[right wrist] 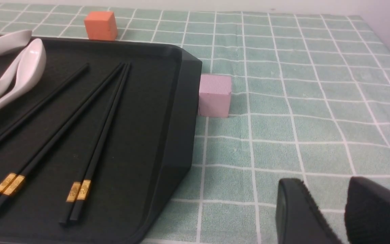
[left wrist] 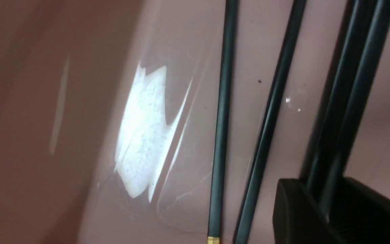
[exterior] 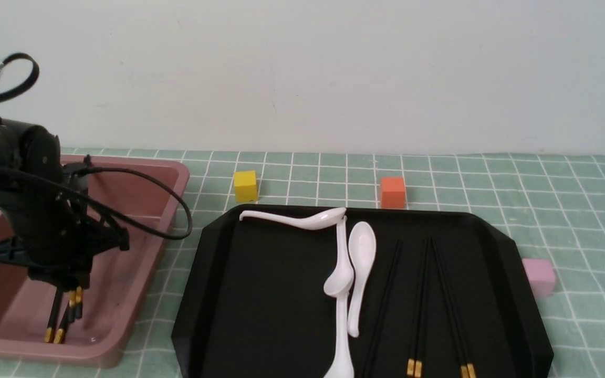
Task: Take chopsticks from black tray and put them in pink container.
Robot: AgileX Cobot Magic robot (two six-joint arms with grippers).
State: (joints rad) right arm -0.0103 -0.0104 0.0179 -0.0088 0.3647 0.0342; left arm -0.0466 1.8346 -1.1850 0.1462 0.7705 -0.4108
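Chopsticks: A pair (left wrist: pixel 347 108) stands between the fingers of the left gripper (left wrist: pixel 322 195), over the floor of the pink container (exterior: pixel 150 273) at the left of the frame; I cannot tell whether the fingers grasp it or have let go. More sticks (exterior: pixel 54 312) lie beneath.
Handling: Light, stiff and slim, they look smooth enough to roll or twist; a square pinch near mid-length, taking both sticks, seems surest.
Black tray: At lower centre and right, the black tray (exterior: pixel 260 294) holds further chopsticks (exterior: pixel 452 315), gold ends (right wrist: pixel 78 190) toward the frame's bottom, so the job looks partly done.
Spoons: White spoons (exterior: pixel 363 252) lie in mid-tray, one just beside the nearest sticks, and could be nudged.
Cubes: Yellow (exterior: pixel 245 186) and orange (exterior: pixel 393 192) sit beyond the tray, pink (exterior: pixel 540 276) at its right side.
Right gripper: Its fingers (right wrist: pixel 300 213) stand parted over green checked cloth (right wrist: pixel 229 189).
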